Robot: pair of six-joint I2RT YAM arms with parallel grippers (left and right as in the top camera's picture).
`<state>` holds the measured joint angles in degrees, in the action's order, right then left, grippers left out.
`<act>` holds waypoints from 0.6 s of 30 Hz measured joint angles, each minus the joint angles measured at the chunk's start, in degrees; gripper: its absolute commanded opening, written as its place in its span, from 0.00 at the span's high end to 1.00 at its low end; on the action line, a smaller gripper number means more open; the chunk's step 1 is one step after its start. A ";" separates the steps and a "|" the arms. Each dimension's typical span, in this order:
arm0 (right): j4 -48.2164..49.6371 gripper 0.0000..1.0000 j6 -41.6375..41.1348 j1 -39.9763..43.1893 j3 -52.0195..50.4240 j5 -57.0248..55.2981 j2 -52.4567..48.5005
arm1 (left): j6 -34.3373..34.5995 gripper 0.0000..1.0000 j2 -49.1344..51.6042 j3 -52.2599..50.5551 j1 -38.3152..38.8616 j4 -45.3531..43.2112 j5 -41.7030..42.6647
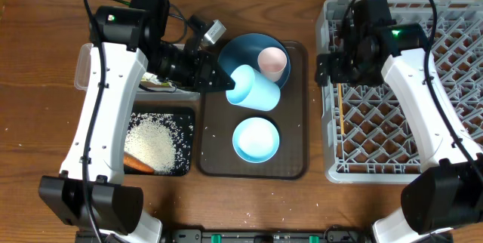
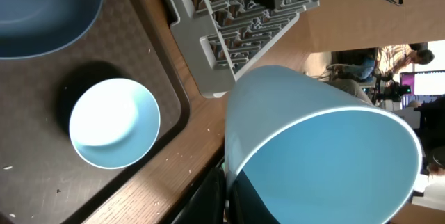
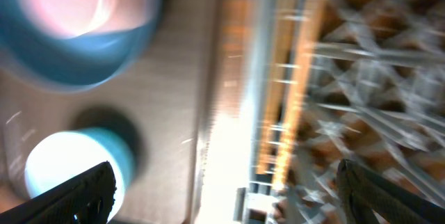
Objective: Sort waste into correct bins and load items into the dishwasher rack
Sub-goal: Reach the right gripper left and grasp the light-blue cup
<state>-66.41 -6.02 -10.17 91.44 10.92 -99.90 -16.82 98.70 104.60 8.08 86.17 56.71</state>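
My left gripper (image 1: 223,79) is shut on the rim of the light blue cup (image 1: 253,88) and holds it tilted above the brown tray; in the left wrist view the cup (image 2: 327,154) fills the right side, pinched at its rim by the gripper (image 2: 226,196). The pink cup (image 1: 272,61) stands on the blue plate (image 1: 245,49). The light blue bowl (image 1: 255,139) sits on the tray's front. My right gripper (image 1: 332,69) is open and empty over the left edge of the grey rack (image 1: 423,160). The chopsticks (image 1: 341,111) lie in the rack.
The brown serving tray (image 1: 294,164) lies mid-table. The black tray (image 1: 189,115) holds rice (image 1: 155,141) and a carrot piece (image 1: 138,164). The clear tub (image 1: 81,66) is mostly hidden under my left arm; a bit of wrapper (image 1: 160,85) shows there.
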 measured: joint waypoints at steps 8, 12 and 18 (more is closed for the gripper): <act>-7.85 0.01 22.29 -0.79 0.00 21.22 -0.02 | 0.02 0.94 0.00 0.00 0.00 1.42 0.04; -16.20 0.01 33.77 -0.81 -0.02 29.35 0.00 | 0.02 0.94 0.00 0.00 0.00 1.70 0.15; -27.39 0.01 53.20 -0.44 -0.02 42.12 0.00 | 0.00 0.94 0.00 -0.02 0.00 1.70 0.13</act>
<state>-93.80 47.18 -10.61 91.42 53.04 -99.90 -16.82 98.70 104.57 8.08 87.88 56.84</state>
